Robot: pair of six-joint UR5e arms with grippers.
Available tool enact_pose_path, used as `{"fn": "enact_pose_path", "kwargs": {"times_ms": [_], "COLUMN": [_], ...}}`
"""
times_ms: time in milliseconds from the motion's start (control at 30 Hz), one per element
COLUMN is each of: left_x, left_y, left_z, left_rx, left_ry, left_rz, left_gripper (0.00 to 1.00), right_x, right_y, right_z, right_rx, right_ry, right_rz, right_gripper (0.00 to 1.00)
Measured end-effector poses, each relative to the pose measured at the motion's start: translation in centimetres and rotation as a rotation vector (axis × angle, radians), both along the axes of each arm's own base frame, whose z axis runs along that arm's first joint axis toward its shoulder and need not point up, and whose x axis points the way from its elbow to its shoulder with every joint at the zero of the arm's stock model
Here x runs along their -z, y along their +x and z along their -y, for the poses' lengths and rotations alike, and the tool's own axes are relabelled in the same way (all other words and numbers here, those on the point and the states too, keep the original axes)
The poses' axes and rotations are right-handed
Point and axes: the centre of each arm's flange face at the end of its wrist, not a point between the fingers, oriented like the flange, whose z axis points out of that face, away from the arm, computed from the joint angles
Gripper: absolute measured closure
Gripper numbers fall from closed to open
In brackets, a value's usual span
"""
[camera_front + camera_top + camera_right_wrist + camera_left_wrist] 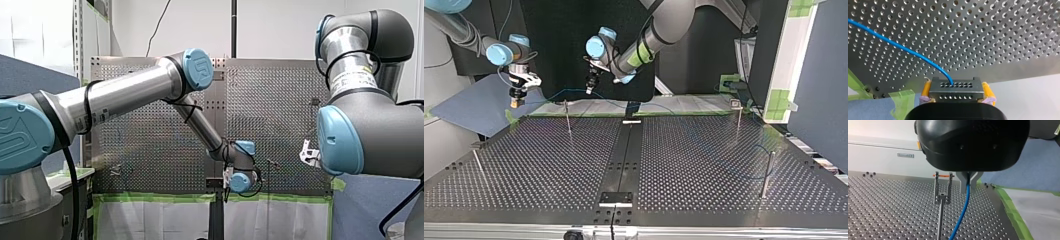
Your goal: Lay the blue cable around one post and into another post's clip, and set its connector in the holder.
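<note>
Here, my left hand [968, 179] clenched on the blue cable [962, 212], just beside a clip-topped post [942, 192], cable trailing down over the perforated worktop [885, 207], my right hand [956, 89] with yellow pads [926, 87] grasping the cable's connector [955, 96] near the worktop's edge.

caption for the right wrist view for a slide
My right end effector grips the metal connector, its blue cable arcing away over the perforated table.

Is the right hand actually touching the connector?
Touching. Right wrist view: yellow pads of the right hand clamp the connector on both sides.
</note>
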Motion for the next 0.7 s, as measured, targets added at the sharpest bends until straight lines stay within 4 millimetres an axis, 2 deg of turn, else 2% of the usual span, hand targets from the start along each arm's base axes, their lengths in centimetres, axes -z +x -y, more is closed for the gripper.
{"fn": "enact_pose_path", "kwargs": {"times_ms": [433,700], "left_x": [-0.1,-0.6], "left_y": [0.1,1.3], "left_z": [0.3,0.2], "left_rx": [0.037,0.042], "left_ry": [-0.021,-0.059], "left_rz": [-0.009,-0.018], "left_gripper": [1.00,1.00], "right_x": [0.0,0.0], "right_y": [-1.7,-1.8], "right_z": [0.4,0.5], "right_rx": [0.028,0.030], "right_ry": [0.000,0.000], "right_rz": [0.024,0.025], "right_gripper": [1.00,1.00]}}
